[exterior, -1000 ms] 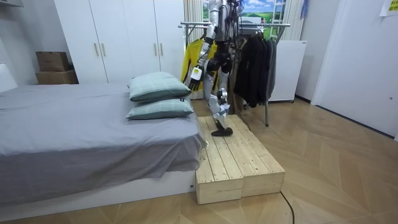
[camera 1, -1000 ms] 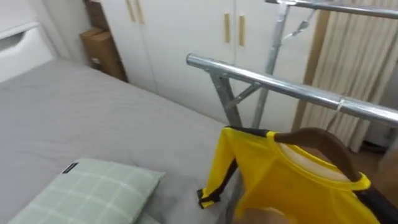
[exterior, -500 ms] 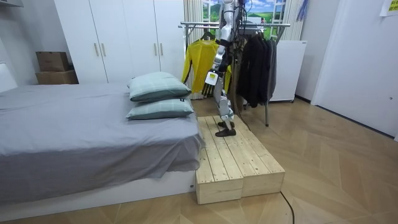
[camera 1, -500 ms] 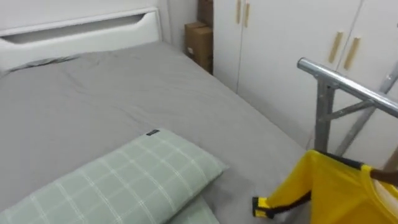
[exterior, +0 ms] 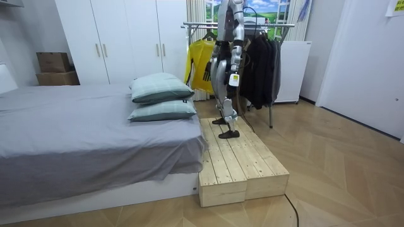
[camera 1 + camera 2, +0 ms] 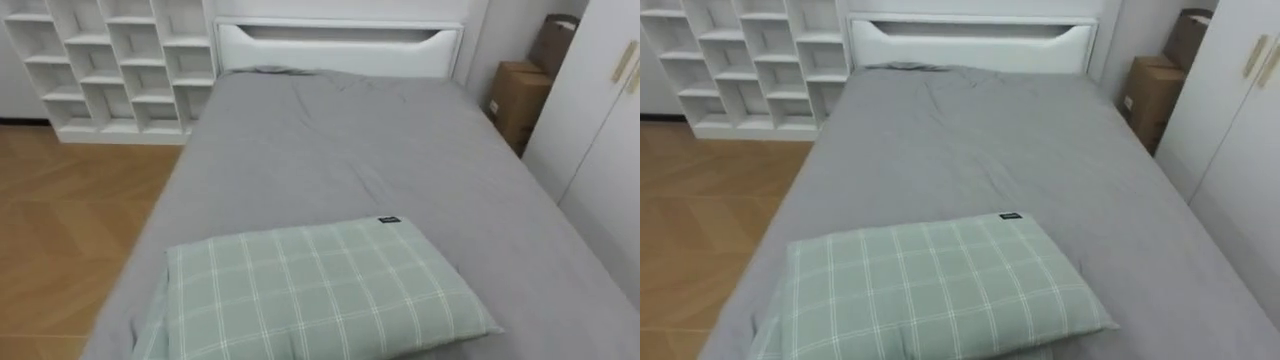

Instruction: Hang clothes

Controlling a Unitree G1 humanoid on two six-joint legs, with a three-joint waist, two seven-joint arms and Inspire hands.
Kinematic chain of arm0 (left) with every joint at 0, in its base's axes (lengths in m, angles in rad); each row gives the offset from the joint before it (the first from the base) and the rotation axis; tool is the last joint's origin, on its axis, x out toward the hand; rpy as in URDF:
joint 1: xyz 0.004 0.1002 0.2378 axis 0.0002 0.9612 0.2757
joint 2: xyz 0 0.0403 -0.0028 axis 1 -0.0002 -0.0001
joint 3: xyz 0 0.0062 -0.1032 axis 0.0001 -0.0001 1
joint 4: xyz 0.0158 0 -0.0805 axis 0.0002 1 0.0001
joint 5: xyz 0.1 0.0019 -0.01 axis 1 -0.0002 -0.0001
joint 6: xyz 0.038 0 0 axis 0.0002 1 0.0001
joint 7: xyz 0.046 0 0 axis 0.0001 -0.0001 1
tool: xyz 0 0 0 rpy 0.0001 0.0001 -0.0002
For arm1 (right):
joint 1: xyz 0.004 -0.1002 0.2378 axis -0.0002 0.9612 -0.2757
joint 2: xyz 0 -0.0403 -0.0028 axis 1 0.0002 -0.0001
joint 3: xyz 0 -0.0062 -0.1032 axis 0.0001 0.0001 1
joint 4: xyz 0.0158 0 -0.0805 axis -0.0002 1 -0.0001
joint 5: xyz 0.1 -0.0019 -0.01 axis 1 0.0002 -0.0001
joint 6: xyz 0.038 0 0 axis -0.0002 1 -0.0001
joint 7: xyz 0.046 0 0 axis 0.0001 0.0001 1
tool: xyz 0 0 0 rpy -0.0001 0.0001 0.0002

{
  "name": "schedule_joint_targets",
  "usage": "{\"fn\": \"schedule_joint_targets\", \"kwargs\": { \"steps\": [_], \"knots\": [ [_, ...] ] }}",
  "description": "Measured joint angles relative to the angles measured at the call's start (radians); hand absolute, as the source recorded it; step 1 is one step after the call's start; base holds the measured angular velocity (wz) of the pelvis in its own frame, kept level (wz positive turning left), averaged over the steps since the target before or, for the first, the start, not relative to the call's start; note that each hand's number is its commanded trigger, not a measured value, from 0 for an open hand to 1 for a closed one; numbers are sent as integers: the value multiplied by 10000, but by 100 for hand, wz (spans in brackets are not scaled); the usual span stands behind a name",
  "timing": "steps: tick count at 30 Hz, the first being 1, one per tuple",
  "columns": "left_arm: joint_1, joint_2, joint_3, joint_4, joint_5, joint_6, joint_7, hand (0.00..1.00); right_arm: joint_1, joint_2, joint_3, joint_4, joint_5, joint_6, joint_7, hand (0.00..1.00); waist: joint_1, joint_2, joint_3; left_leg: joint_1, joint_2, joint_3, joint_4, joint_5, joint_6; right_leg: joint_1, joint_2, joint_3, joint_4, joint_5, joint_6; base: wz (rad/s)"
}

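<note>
The yellow long-sleeved shirt (image 5: 199,68) hangs on its hanger from the metal clothes rack (image 5: 278,26), beside several dark garments (image 5: 260,63). I stand on the wooden platform (image 5: 243,164) with the rack behind me, facing along the bed (image 6: 330,150). My left hand (image 5: 232,78) hangs low at my side, apart from the shirt. My right hand (image 5: 216,75) is down on the far side of my body, in front of the shirt. Neither hand is seen holding anything.
A green checked pillow (image 6: 320,290) lies on the grey bed right below me, a second one (image 5: 163,111) under it. White shelves (image 6: 110,65) stand far left, cardboard boxes (image 6: 520,95) and wardrobe doors (image 6: 610,130) to the right.
I have turned away from the rack toward the bed. The yellow shirt stays hanging on the rail and my hands have stayed at about the same height. The eye views swung from rack to bed.
</note>
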Motion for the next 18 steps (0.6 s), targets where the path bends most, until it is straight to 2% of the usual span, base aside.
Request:
{"fn": "schedule_joint_targets", "kwargs": {
  "steps": [4, 8, 10, 12, 14, 15, 18],
  "knots": [
    [-13, 58, -4, -49, -6, -76, 12, 0, -33, 5, 350, 58, -68, -197, -72, 0, 47, -97, 25, -61, -10, -86, 20, 7, -13, 63, 43, 104, -146, -5, -4, 8],
    [-200, 115, 90, -48, 442, -139, 150, 0, -1, 26, 485, 93, -10, -291, -74, 0, 19, -242, 49, -280, -70, -425, 95, 49, -78, 57, 59, 16, -147, -68, -56, 26],
    [-279, 134, 167, -101, 896, -239, 244, 0, 4, 34, 477, 131, 104, -319, -73, 0, -92, -286, 28, -568, -93, -594, 360, 42, -120, 59, 84, -149, -150, -221, -81, 39],
    [-404, 160, 162, -154, 1240, -276, 398, 0, 28, 43, 468, 136, 198, -386, -71, 0, -264, -312, 9, -940, -122, -502, 676, 8, -157, 35, 75, -303, -170, -464, -66, 56],
    [-509, 189, 18, -169, 1403, -297, 470, 0, 104, 37, 465, 127, 338, -408, -79, 0, -368, -295, -5, -1207, -85, -190, 888, -4, -174, 14, 64, -492, -154, -611, -78, 54],
    [-516, 178, -56, -224, 1588, -302, 540, 0, 147, 32, 453, 125, 517, -411, -72, 0, -441, -226, -9, -1285, -55, -142, 945, -1, -179, 22, 63, -615, -138, -631, -85, 25],
    [-509, 20, -56, -250, 1842, -303, 545, 0, 207, 9, 339, 116, 1098, -517, 42, 0, -466, -3, -21, -1268, -77, -140, 914, 3, -178, 27, 49, -612, -150, -628, -81, 6]
  ]
}}
